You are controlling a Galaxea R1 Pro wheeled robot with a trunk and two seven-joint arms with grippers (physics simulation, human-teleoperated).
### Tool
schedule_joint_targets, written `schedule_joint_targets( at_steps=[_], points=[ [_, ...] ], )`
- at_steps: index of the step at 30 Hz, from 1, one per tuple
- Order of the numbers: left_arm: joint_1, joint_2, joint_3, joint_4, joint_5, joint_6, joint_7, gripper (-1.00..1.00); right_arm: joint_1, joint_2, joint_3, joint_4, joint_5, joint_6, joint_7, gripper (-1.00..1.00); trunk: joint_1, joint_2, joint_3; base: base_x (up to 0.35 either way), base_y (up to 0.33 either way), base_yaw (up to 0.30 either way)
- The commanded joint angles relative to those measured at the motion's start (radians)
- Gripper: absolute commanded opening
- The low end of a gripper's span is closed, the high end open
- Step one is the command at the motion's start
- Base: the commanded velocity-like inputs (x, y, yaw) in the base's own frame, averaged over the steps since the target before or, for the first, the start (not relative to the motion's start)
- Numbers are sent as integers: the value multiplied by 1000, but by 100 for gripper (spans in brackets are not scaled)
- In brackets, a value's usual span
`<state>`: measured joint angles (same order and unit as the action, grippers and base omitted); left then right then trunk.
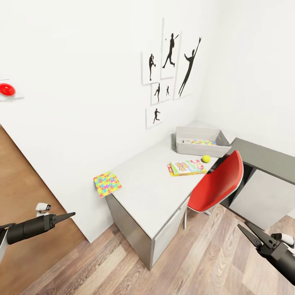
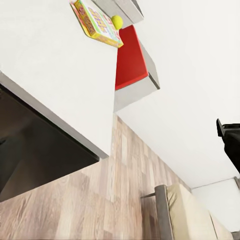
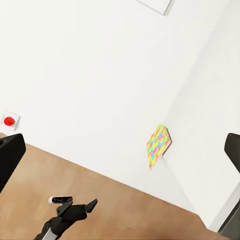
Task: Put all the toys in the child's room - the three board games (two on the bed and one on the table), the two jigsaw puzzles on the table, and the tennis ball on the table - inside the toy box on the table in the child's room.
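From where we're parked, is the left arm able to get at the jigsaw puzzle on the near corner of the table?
Probably not yet. The left gripper hangs low over the floor, short of the table, and the jigsaw puzzle lies apart from it up on the corner. Nothing blocks the way; closing in should do it.

I look down on white plain walls (image 1: 90,82) meeting in a corner at about 1 o'clock. A cluster of black athlete silhouette pictures (image 1: 168,69) hangs at 12 o'clock. Wood-plank flooring (image 1: 213,258) runs from 6 to 4 o'clock. A red moulded chair (image 1: 219,182) sits at 3 o'clock, with a low dark-grey cabinet unit (image 1: 262,176) beyond it. A brown wooden panel (image 1: 20,184) stands at 9 o'clock, with a round red wall button (image 1: 7,89) above it. Light is even and soft.
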<state>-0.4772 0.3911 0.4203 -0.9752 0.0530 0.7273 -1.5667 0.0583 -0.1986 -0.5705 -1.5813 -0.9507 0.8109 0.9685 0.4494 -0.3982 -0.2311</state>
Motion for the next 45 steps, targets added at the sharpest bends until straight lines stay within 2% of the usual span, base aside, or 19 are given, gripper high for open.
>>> schedule_joint_targets(
  at_steps=[1,28,45],
  points=[
    [-1,0,0,0,-1,11,-4,100,0,0,0,0,-4,5,-1,100,1,-2,-1,0,0,97],
    [-1,0,0,0,-1,11,-4,100,0,-1,-1,0,-4,5,-1,100,1,-2,1,7,0,12],
    [-1,0,0,0,-1,11,-4,100,0,0,-2,0,-4,5,-1,100,1,-2,22,215,54,0]
  ],
)
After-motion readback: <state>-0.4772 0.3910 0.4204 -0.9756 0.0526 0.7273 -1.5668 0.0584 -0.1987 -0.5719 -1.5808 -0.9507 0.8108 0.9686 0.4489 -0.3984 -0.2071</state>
